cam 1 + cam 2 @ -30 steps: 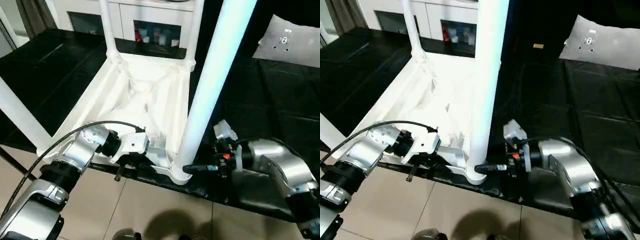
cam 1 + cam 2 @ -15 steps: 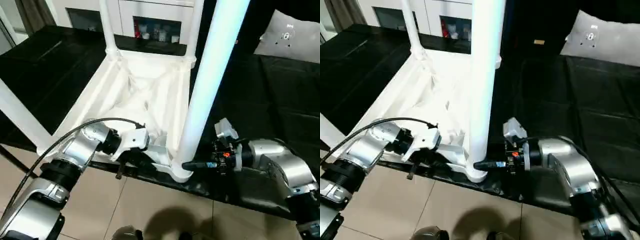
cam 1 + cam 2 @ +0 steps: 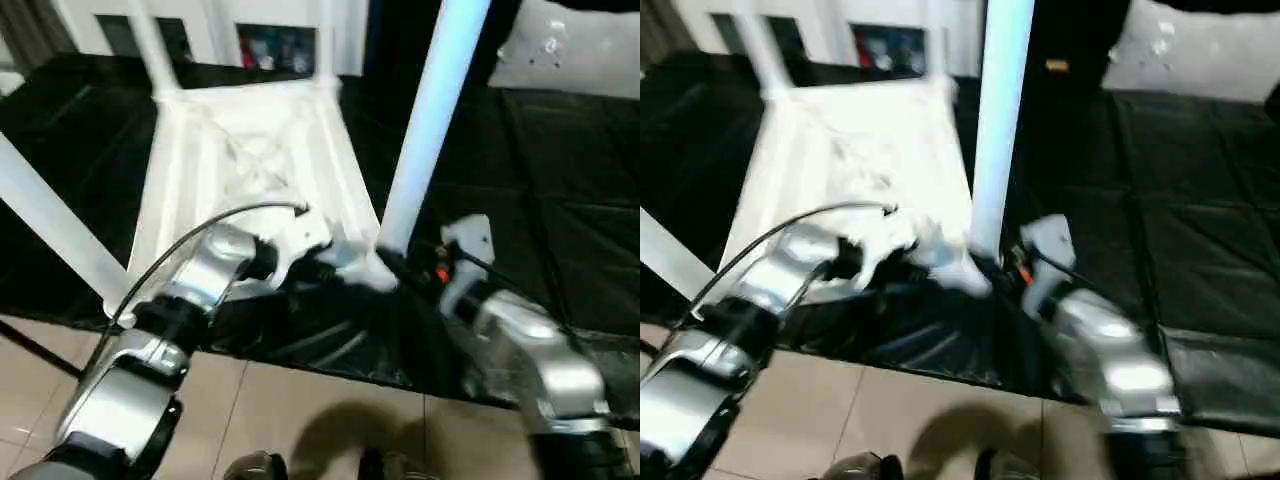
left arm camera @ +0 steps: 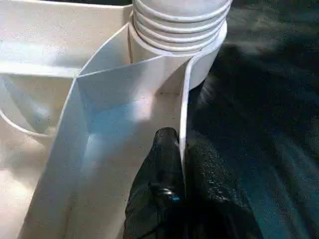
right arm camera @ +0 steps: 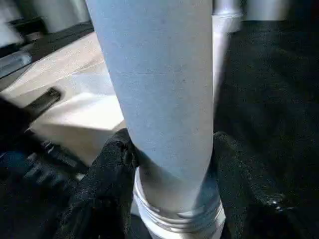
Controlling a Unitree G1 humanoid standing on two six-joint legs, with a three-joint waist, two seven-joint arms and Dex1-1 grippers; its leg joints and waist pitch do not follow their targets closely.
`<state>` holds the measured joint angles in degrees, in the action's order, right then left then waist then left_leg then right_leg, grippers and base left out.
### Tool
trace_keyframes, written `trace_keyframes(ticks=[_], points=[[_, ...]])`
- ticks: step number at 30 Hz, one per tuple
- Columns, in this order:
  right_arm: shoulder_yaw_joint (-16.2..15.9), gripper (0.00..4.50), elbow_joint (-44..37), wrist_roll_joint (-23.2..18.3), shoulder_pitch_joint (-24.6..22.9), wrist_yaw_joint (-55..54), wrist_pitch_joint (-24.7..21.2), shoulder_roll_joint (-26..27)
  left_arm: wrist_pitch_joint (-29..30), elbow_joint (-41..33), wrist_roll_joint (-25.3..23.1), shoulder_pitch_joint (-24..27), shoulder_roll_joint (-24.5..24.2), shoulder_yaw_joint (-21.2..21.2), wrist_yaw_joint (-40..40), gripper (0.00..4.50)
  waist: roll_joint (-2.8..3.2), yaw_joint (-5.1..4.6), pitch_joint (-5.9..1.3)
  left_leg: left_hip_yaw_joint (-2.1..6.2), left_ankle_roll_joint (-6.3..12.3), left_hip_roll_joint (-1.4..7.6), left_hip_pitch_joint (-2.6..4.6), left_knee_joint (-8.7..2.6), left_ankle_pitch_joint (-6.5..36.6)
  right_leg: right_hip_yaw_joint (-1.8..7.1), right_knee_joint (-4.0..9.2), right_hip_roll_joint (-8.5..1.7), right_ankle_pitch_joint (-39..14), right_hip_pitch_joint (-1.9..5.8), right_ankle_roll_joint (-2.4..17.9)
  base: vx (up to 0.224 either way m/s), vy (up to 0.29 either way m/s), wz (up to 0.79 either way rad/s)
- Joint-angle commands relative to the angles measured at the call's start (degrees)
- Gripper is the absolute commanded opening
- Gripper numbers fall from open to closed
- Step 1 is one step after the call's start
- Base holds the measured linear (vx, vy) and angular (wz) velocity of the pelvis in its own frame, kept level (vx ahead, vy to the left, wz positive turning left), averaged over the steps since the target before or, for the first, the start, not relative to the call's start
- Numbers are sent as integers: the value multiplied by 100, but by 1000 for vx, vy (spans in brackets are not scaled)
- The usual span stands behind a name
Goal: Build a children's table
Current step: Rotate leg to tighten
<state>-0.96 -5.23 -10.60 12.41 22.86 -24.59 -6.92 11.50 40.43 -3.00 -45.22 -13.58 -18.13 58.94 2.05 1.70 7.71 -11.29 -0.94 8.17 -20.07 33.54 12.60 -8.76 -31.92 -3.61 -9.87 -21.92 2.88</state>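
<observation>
Change since a second ago: near right corner of the table swung toward the middle of the head views, both forearms drawn in around it; part of the shift down to the camera.
Near-left leg [image 3: 45, 222]: white, slanting up from the near left corner and out past the picture edge.
Left gripper [image 4: 180, 149]: clamped tight on the thin white rim wall of the table top, one black finger [image 4: 164, 154] on the inner face, the other on the outer, just beside the corner socket [image 4: 187, 55].
Table top [image 3: 245, 150]: upside down on the black mats [image 3: 560, 200], ribbed underside facing up, near edge at the edge of the mats over the tiled floor [image 3: 300, 410].
Far legs: two more white legs standing in the far corner sockets, left one [image 3: 150, 45] and right one [image 3: 325, 40], tops cut off.
Near-right leg [image 3: 425, 120]: standing upright in the ridged corner socket, looking wider toward the top.
Right gripper [image 5: 172, 149]: half spread around the foot of that leg, a black finger [image 5: 107, 164] pressed to each side just above the socket ridges.
Cabinet [image 3: 270, 40]: white, glass-fronted, behind the table.
Flat board [image 3: 570, 55]: white, lying on the mats at the far right, well apart from the table.
</observation>
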Motion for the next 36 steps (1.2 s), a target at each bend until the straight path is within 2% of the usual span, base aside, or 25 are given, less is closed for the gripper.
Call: trace_keyframes(ticks=[1, 4, 8, 9, 10, 11, 14, 15, 16, 17, 18, 20, 21, 22, 23, 25, 26, 27, 28, 29, 30, 31, 33, 35, 36], points=[[-877, 196, 164, 145, -187, -209, -514, 422, -22, 21, 134, -240, 360, 380, -917, 0, -106, -57, -141, 441, 217, 586, 50, -512, 1487, 533, 686, -829, -3445, 109, 82, 0, 0, 0], [-877, 196, 164, 145, -187, -209, -514, 422, -22, 21, 134, -240, 360, 380, -917, 0, -88, -48, -145, 440, 346, 621, 22, -543, 1221, 561, 634, -840, -2905, 157, 167, 0, 0, 0], [-877, 196, 164, 145, -187, -209, -514, 422, -22, 21, 134, -240, 360, 380, -917, 0, -76, -48, -156, 411, 513, 672, 4, -558, 840, 602, 512, -842, -1958, 177, 509, 0, 0, 0], [-903, 231, 173, 250, -166, -454, -591, 586, -11, 26, 115, -258, 424, 383, -969, 0, -77, -49, -150, 405, 519, 671, 3, -559, 848, 606, 507, -843, -1941, 177, 543, 0, 0, 0], [-824, 252, 24, 165, -222, -389, -568, 569, 30, -135, 108, -144, 520, 371, -1015, 0, -80, -59, -184, 392, 480, 677, 27, -555, 837, 610, 510, -852, -1993, 181, 607, 0, 0, 0], [-777, 265, -17, 114, -242, -330, -553, 533, 35, -183, 108, -105, 532, 367, -1017, 0, -70, -41, -181, 387, 452, 672, 28, -552, 889, 613, 532, -864, -2136, 189, 603, 0, 0, 0], [-290, 287, -112, -414, -257, 498, -328, -26, -112, -377, 119, 121, 298, 313, -702, 0, -76, -20, -195, 391, 485, 688, 17, -554, 949, 617, 543, -864, -2313, 215, 520, 0, 0, 0], [-202, 301, -91, -489, -244, 686, -254, -173, -230, -411, 133, 172, 224, 280, -555, 0, -77, -29, -224, 399, 540, 683, -10, -544, 962, 615, 515, -861, -2253, 251, 517, 0, 0, 0], [-192, 301, -91, -493, -243, 702, -248, -187, -245, -415, 133, 179, 217, 277, -538, 0, -72, -24, -222, 390, 572, 676, -4, -535, 967, 617, 528, -872, -2248, 236, 522, 0, 0, 0], [-119, 309, -85, -537, -229, 931, -189, -353, -382, -450, 128, 235, 134, 245, -361, 0, -59, -44, -238, 382, 620, 659, -39, -508, 829, 616, 519, -877, -2111, 249, 582, 0, 0, 0], [-78, 309, -65, -593, -211, 1206, -128, -539, -501, -475, 128, 279, 48, 213, -197, 0, -50, -33, -280, 382, 665, 651, -37, -488, 742, 609, 505, -873, -1959, 267, 616, 0, 0, 0], [24, 331, 23, -757, -155, 2049, -29, -1087, -745, -481, 70, 371, -213, 118, 203, 0, -73, -40, -356, 359, 879, 660, -67, -425, 182, 612, 355, -829, -962, 283, 809, 0, 0, 0], [51, 344, 60, -832, -137, 2360, -16, -1291, -830, -475, 32, 397, -309, 85, 328, 0, -81, -24, -417, 363, 1161, 652, -86, -367, -265, 604, 227, -809, -180, 299, 890, 0, 0, 0], [65, 355, 137, -886, -94, 2681, 12, -1503, -950, -464, 38, 422, -424, 49, 561, 0, -80, -27, -441, 362, 1486, 654, -110, -312, -700, 597, 99, -795, 605, 271, 986, 0, 0, 0], [73, 363, 199, -919, -63, 2889, 39, -1640, -1036, -454, 46, 437, -490, 24, 716, 0, -117, -22, -440, 364, 1726, 646, -128, -266, -817, 588, 42, -803, 992, 247, 1054, 0, 0, 0], [22, 374, 416, -1017, 63, 3411, 164, -1964, -1180, -549, 203, 517, -655, -32, 1277, 0, -139, -1, -457, 340, 1787, 613, -161, -207, -711, 594, -17, -829, 1156, 246, 1116, 0, 0, 0], [-25, 383, 512, -1042, 142, 3650, 201, -2105, -1188, -621, 285, 562, -747, -70, 1571, 0, -139, 3, -466, 343, 1760, 586, -229, -177, -662, 561, -40, -818, 1125, 289, 1084, 0, 0, 0], [-63, 391, 588, -1029, 215, 3815, 248, -2206, -1215, -669, 319, 594, -839, -130, 1821, 0, -139, 19, -461, 333, 1731, 582, -228, -170, -582, 559, -24, -804, 1057, 275, 1029, 0, 0, 0], [-87, 398, 663, -1023, 268, 3936, 297, -2268, -1258, -677, 322, 610, -890, -174, 1949, 0, -186, 26, -460, 330, 1681, 586, -222, -182, -435, 538, 14, -781, 729, 276, 932, 0, 0, 0], [-160, 398, 778, -1018, 375, 4193, 335, -2395, -1349, -697, 314, 646, -1015, -262, 2198, 0, -150, 55, -454, 330, 1599, 579, -205, -181, -315, 523, 55, -767, 322, 260, 828, 0, 0, 0], [-200, 411, 814, -1011, 407, 4301, 364, -2440, -1367, -708, 316, 660, -1053, -291, 2288, 0, -142, 57, -454, 333, 1562, 589, -196, -184, -284, 520, 66, -762, 156, 258, 796, 0, 0, 0], [-259, 411, 859, -1007, 449, 4446, 417, -2500, -1388, -726, 329, 677, -1104, -324, 2413, 0, -141, 89, -438, 342, 1475, 644, -154, -203, -220, 525, 103, -749, -320, 213, 751, 0, 0, 0], [-375, 411, 936, -1030, 531, 4754, 494, -2571, -1455, -773, 386, 704, -1166, -379, 2655, 0, -151, 129, -447, 337, 1353, 657, -132, -207, -136, 535, 128, -775, -687, 216, 762, 0, 0, 0], [-446, 411, 991, -1050, 602, 4950, 530, -2574, -1531, -787, 419, 707, -1187, -413, 2787, 0, -142, 154, -462, 348, 1292, 683, -119, -206, -226, 548, 105, -772, -667, 205, 831, 0, 0, 0], [-536, 411, 1069, -1111, 692, 5154, 514, -2547, -1669, -758, 412, 683, -1178, -452, 2889, 0, -167, 160, -475, 346, 1290, 689, -113, -203, -254, 550, 94, -778, -622, 205, 858, 0, 0, 0]])
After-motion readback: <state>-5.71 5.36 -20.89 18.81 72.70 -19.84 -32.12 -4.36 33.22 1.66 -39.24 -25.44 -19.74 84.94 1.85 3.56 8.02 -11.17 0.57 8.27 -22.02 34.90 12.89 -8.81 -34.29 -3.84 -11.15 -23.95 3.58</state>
